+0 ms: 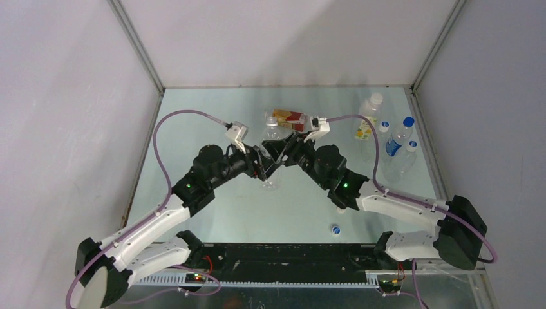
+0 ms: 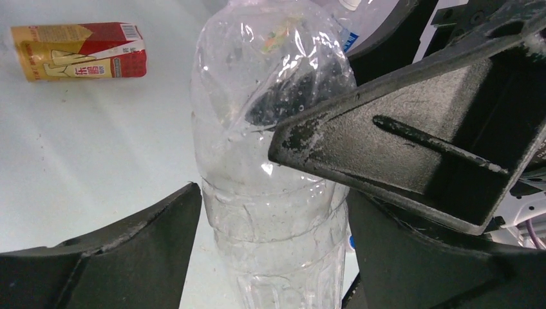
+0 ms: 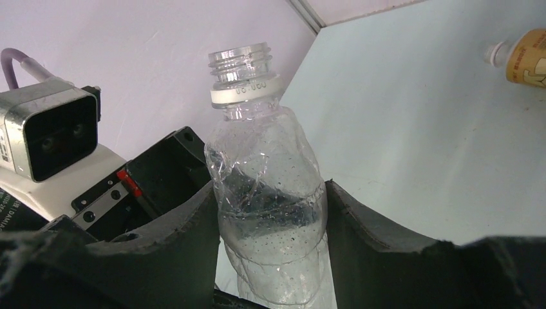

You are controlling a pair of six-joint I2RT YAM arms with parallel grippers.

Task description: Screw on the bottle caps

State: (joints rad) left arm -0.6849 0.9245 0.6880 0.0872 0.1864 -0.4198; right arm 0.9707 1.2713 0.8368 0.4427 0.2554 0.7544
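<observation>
A blue cap (image 1: pixel 335 229) lies loose on the table (image 1: pixel 193 116) near its front edge, at about 5 o'clock from the two claws and well apart from them.

At mid-table the arms meet around one clear bottle (image 3: pixel 257 129). It bears no label. Its long axis is roughly upright, and the bare threaded neck with a white collar ring points up, with no cap on it. The right claw (image 3: pixel 270 187) is clamped on the crumpled middle of the bottle, with a finger pressed against each side. The left claw (image 2: pixel 272 196) has its fingers on either side of the ribbed lower body, right against the plastic. Whether it is gripping I cannot tell.

Just beyond, at 12 o'clock, an amber bottle (image 1: pixel 288 118) lies on its side, its long axis running from 9 to 3 o'clock. Its red-orange label carries Chinese characters and a barcode, too small to read with certainty.

Farther off, at 2 o'clock, a white-capped yellow-labelled bottle (image 1: pixel 366 122) and a blue-capped blue-labelled bottle (image 1: pixel 398 140) stand upright near the right wall.
</observation>
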